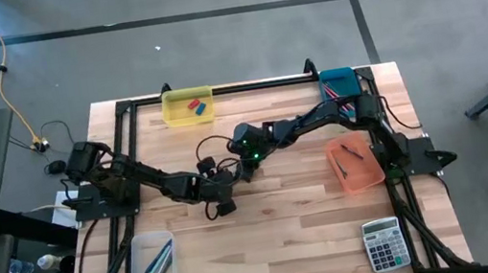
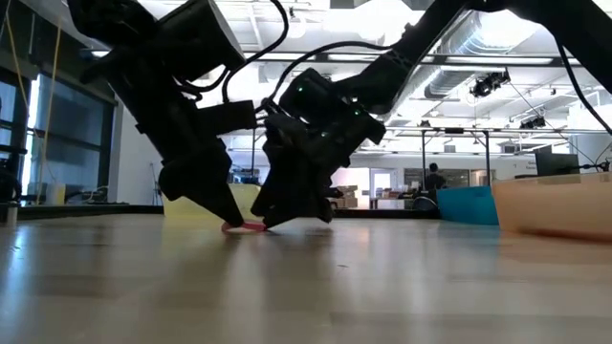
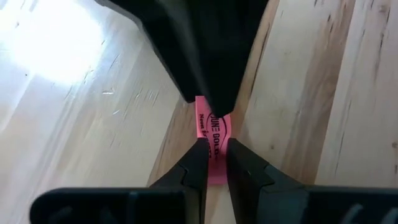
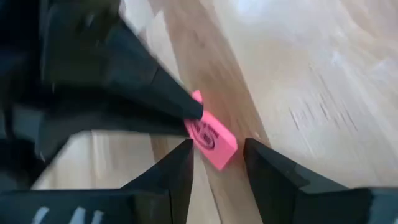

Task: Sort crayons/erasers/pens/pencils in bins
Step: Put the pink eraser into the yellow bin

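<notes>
A pink eraser (image 2: 245,226) lies flat on the wooden table near its middle; the arms hide it in the high view. My left gripper (image 3: 216,144) reaches in from the table's left, slants down and is nearly shut over it. My right gripper (image 4: 219,147) comes from the right. It is open, with a finger on either side of the eraser's (image 4: 212,138) other end. In the low view the left gripper (image 2: 232,219) and the right gripper (image 2: 273,221) meet tip to tip over the eraser. My left gripper's two fingertips, nearly shut, lie over the top of the eraser, at the end nearer that arm. The fingers slant down from the table's left and lie along the eraser. The eraser rests flat on the table. My right gripper's fingers (image 4: 184,163) flank the eraser's other end (image 4: 227,153); I cannot tell whether they touch it.
A yellow bin (image 1: 189,106) with a blue and a red eraser stands at the far edge, and a teal bin (image 1: 337,80) at the far right. An orange bin (image 1: 355,164) is at the right, a clear bin (image 1: 152,264) with pens near left, and a calculator (image 1: 384,243) near right.
</notes>
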